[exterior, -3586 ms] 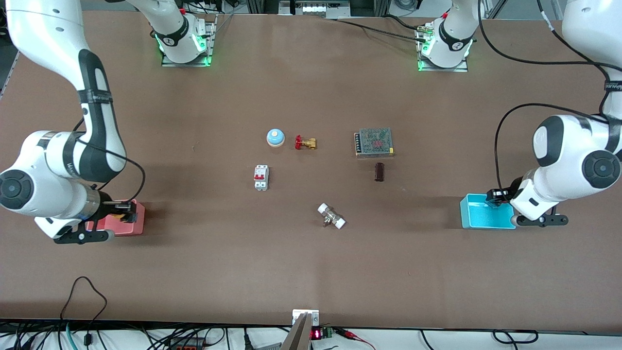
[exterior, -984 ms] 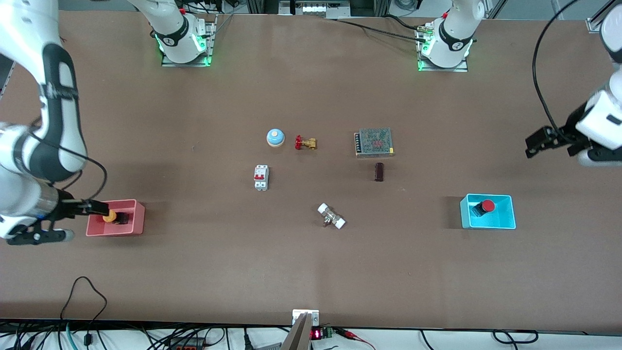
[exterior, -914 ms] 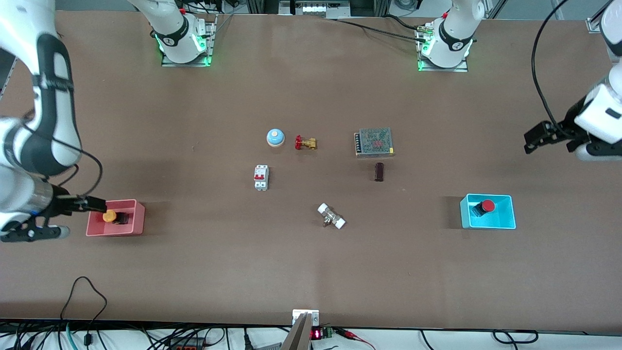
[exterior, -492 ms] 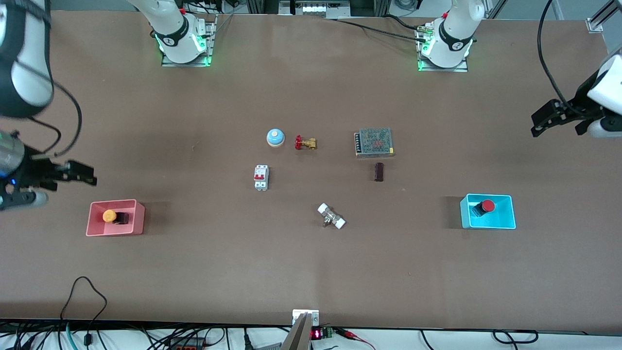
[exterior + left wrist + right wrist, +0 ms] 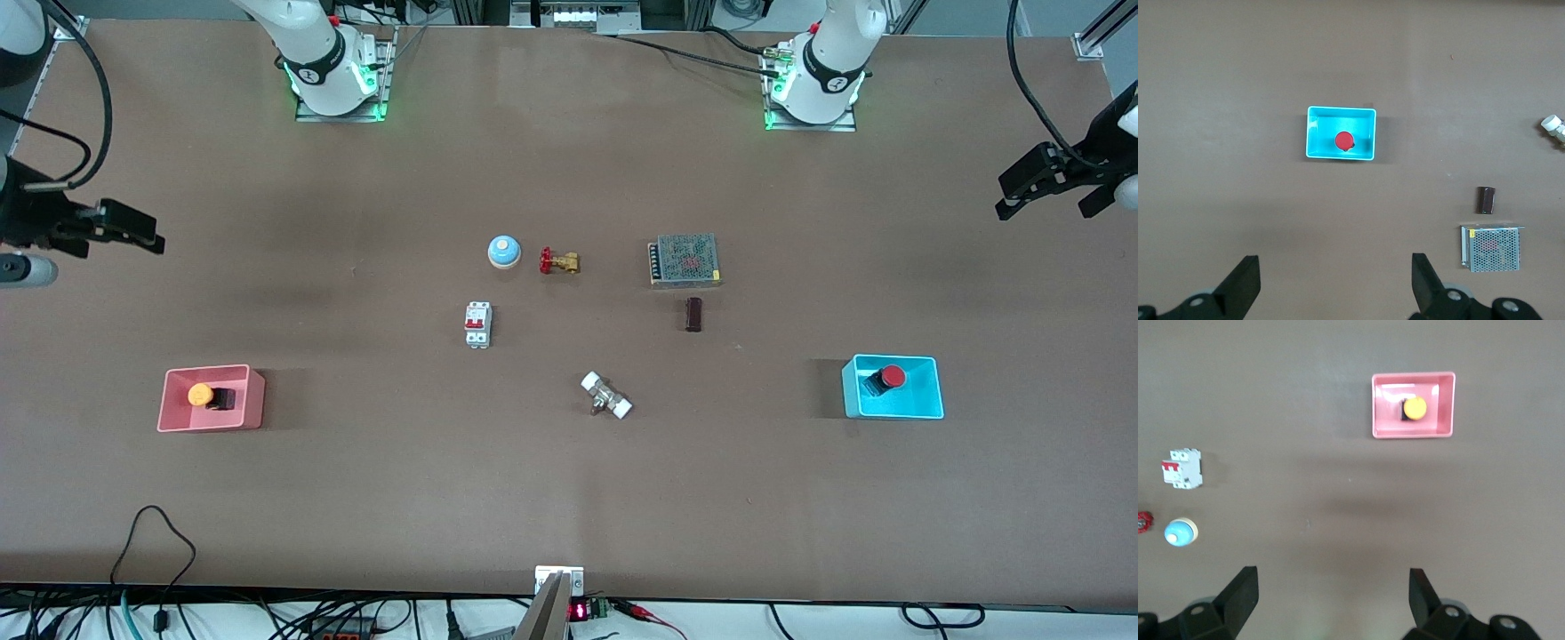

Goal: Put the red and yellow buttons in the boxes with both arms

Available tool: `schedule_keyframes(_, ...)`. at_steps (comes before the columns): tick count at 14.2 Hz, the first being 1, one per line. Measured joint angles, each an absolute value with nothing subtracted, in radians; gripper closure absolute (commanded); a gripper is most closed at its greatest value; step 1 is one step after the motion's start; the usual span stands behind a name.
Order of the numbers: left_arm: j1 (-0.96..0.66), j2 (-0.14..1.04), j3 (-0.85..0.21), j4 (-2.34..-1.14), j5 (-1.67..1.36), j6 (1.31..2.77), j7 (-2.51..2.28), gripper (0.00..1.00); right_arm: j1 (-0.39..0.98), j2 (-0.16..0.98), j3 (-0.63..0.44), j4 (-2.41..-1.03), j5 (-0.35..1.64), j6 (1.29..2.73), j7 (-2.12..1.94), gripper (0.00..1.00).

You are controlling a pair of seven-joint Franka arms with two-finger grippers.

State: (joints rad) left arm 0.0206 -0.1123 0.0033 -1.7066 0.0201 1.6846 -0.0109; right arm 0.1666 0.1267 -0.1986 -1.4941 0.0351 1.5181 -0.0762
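Observation:
The yellow button (image 5: 202, 395) lies in the pink box (image 5: 252, 397) toward the right arm's end of the table; both show in the right wrist view, the button (image 5: 1414, 407) inside the box (image 5: 1381, 410). The red button (image 5: 891, 377) lies in the cyan box (image 5: 925, 396) toward the left arm's end; the left wrist view shows the button (image 5: 1344, 141) in the box (image 5: 1318, 137). My right gripper (image 5: 147, 238) (image 5: 1333, 590) is open and empty, high over bare table. My left gripper (image 5: 1007, 197) (image 5: 1335, 277) is open and empty, high over bare table.
Mid-table stand a blue domed bell (image 5: 503, 252), a brass valve with red handle (image 5: 558, 261), a grey mesh-topped unit (image 5: 685, 260), a dark small block (image 5: 693, 314), a white breaker with red switches (image 5: 477, 324) and a white-capped fitting (image 5: 606, 396).
Both grippers have let go of the buttons, risen out of the boxes and drawn back toward the table's ends. The buttons stay in their boxes.

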Motion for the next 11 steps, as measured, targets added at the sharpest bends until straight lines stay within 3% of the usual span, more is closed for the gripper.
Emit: schedule_keyframes(11, 0.012, -0.112, 0.0, -1.707, 0.018, 1.685, -0.016, 0.0, 0.167, 0.037, -0.198, -1.568, 0.016, 1.52, -0.044, 0.0)
